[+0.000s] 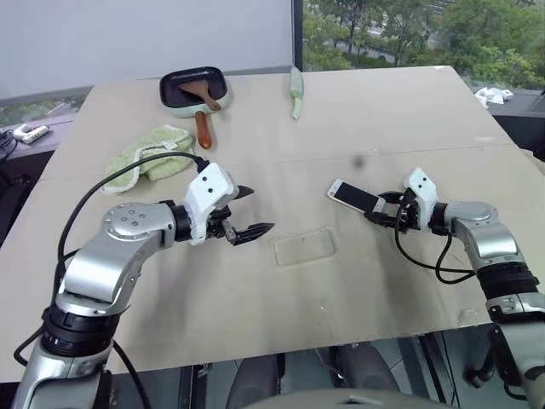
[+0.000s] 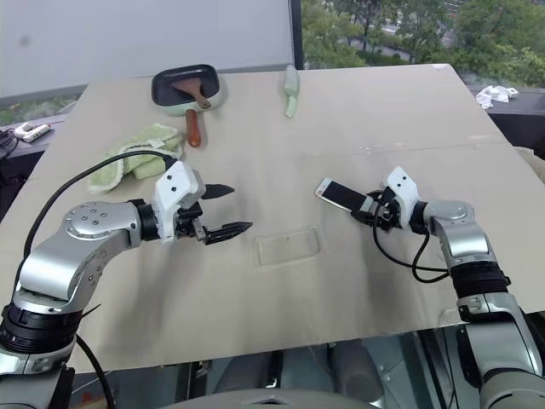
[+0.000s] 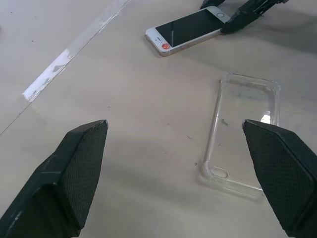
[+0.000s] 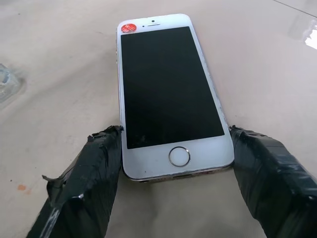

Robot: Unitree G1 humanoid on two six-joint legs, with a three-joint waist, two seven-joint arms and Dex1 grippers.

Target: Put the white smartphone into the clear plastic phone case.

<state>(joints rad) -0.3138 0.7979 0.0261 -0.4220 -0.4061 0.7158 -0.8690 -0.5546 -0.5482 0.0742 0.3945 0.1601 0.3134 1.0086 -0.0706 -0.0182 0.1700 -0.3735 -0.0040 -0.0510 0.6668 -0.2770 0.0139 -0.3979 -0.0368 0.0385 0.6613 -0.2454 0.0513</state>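
White smartphone (image 4: 168, 96) lies flat on the table (image 1: 400, 111), its home-button end between the right gripper's (image 4: 176, 171) fingers, which touch or nearly touch its sides. Squeezed only at that end, it could slip out. Clear plastic phone case (image 1: 303, 248) waits nearby, beside the wide-open left gripper (image 1: 251, 213)

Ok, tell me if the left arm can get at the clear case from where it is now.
Probably yes. The left gripper hangs open beside the clear case, which lies flat on the table with bare tabletop between them. The phone and right gripper sit off to the other side.
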